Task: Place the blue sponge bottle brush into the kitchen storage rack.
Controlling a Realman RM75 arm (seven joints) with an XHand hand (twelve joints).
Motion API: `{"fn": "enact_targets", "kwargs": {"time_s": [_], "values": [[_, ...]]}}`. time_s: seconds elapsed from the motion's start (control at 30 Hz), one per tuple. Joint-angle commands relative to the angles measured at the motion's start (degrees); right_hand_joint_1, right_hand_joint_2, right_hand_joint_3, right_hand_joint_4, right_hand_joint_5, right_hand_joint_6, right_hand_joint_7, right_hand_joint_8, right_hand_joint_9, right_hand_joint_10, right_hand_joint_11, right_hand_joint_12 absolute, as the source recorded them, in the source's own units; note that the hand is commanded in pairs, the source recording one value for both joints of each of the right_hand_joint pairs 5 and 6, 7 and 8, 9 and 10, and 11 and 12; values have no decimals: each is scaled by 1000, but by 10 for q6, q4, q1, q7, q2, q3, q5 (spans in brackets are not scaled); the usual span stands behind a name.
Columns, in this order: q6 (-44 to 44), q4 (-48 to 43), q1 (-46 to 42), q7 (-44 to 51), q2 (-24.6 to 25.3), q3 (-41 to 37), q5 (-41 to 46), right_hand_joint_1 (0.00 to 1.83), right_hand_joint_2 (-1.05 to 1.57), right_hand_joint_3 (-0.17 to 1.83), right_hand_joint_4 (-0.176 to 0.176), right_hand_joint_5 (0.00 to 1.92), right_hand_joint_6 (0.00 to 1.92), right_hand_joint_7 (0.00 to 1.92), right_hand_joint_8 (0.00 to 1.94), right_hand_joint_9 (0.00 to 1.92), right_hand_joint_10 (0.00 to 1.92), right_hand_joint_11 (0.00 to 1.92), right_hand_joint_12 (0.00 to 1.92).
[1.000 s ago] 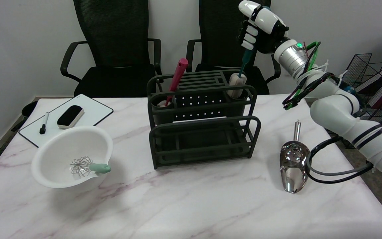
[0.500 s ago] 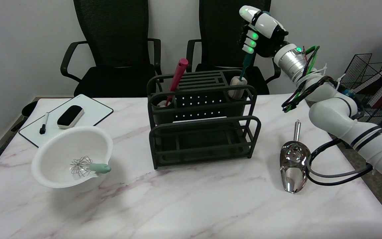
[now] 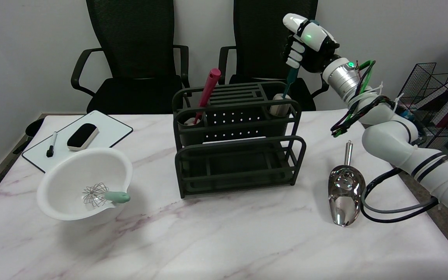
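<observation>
Bottle brush [image 3: 288, 83] upright, sponge head down in the right rear cup of the storage rack [image 3: 237, 138], teal handle sticking up. Right hand [image 3: 305, 41] grips the handle top, fingers wrapped. Red utensil [image 3: 207, 93] in left cup. Metal scoop [image 3: 344, 192] on counter [image 3: 224, 233], right of rack.

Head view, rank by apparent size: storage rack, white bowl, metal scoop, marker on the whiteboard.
1. Storage rack, largest.
2. White bowl.
3. Metal scoop.
4. Marker, smallest.
The bowl and scoop sit nearer the camera, but the gaps are too wide for that to change the order.
</observation>
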State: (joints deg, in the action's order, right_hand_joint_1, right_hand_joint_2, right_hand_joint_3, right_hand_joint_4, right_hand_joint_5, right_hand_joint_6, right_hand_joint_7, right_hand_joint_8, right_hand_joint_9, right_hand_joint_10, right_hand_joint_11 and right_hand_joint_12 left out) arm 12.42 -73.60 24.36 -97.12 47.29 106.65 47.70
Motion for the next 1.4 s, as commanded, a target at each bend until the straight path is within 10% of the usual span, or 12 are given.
{"fn": "enact_targets", "kwargs": {"time_s": [0.03,0.43,0.7,1.4], "values": [[34,15,-25,0,-1,2,1,819,1571,538,0,1637,1637,1845,1845,1829,1829,1687,1687],[68,26,-54,0,2,-2,1,933,1152,995,0,1297,1297,1552,1552,1522,1522,1243,1243],[105,31,-57,0,2,-3,1,1141,780,1213,0,662,662,1070,1070,891,891,876,876],[200,25,-149,6,5,-140,1,1130,681,1442,0,634,634,756,756,633,633,428,428]]}}
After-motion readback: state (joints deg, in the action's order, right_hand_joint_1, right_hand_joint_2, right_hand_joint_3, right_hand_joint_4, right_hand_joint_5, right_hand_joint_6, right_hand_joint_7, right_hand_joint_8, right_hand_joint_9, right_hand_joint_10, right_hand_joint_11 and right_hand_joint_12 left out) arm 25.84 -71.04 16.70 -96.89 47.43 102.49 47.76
